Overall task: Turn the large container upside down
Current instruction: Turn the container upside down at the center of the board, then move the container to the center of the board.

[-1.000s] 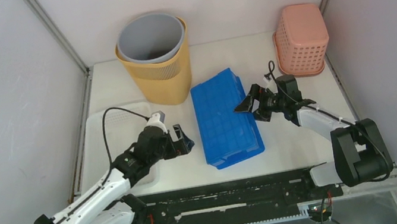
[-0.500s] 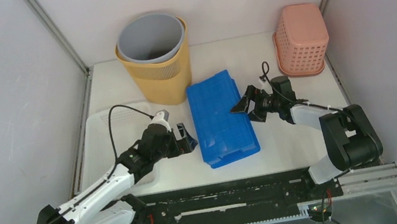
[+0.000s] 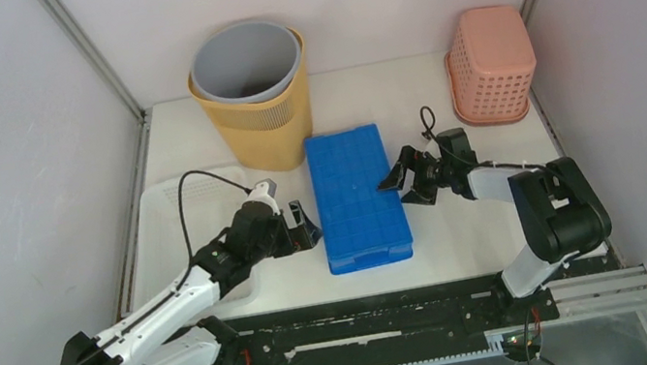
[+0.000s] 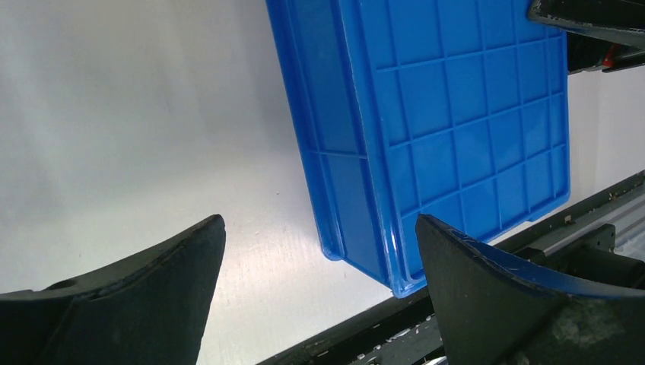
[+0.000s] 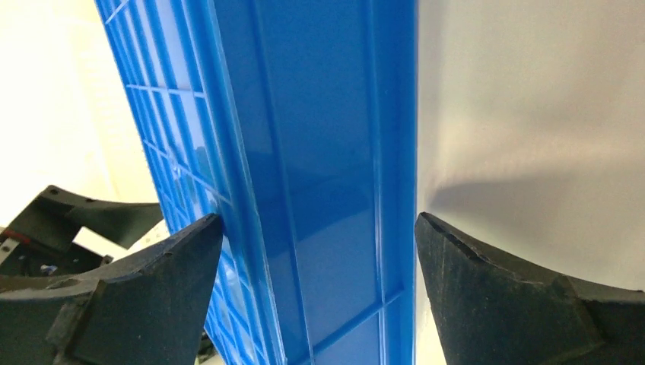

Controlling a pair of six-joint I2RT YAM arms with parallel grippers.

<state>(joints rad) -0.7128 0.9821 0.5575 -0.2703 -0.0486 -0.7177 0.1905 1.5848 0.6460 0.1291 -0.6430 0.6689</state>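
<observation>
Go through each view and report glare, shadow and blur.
Top external: soft even light, everything sharp, barely any shadow under the blue container. Left wrist: table washed pale, left hand's fingers dark and slightly soft, container's grid crisp. Right wrist: sheen on the container's wall, grey shadow on the table beside it, upper left blown out.

White table (image 3: pixel 467 248), pale grey walls (image 3: pixel 0 145) (metal struts (image 3: pixel 90 53) in the corners), soft even light

We show white-shelled arms (image 3: pixel 172 304) with black joints; the left hand (image 3: pixel 300 226) and right hand (image 3: pixel 397 187) are black, cables (image 3: pixel 181 210) looping behind.
</observation>
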